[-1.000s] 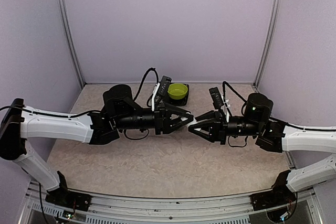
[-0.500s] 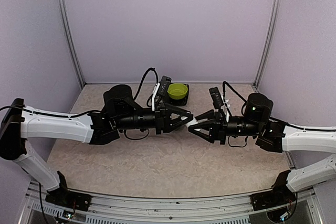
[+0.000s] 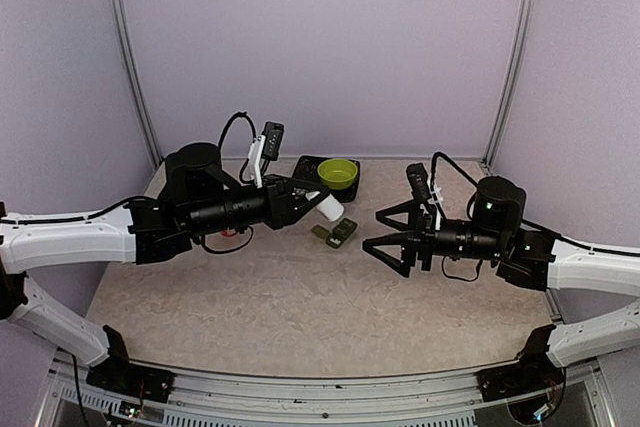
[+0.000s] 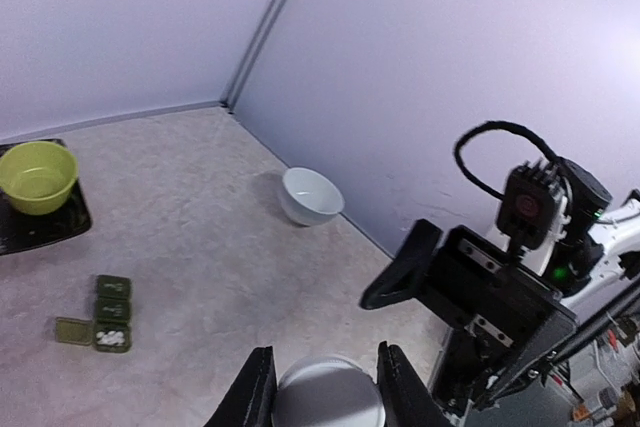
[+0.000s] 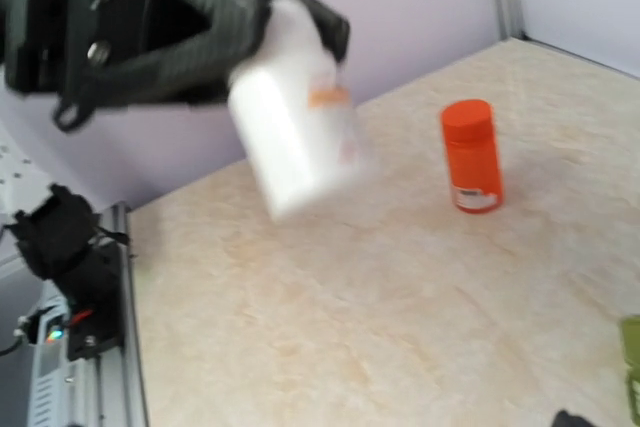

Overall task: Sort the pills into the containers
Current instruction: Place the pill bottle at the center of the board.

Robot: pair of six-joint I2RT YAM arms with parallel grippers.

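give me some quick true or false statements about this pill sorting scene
The left pincer grips a white bottle: true.
The right pincer is shut: false, it is open and empty.
The green bowl sits on a black tray: true.
All the containers are closed: false, one lid is open, with white pills inside.
The orange bottle lies on its side: false, it stands upright.

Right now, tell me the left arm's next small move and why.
Probably ease the left tool a little left, away from the containers, so the white bottle it grips comes nearer the orange bottle. The bottle is still held high, one box already shows white pills inside, and the right tool stands open, apart from the bottle.
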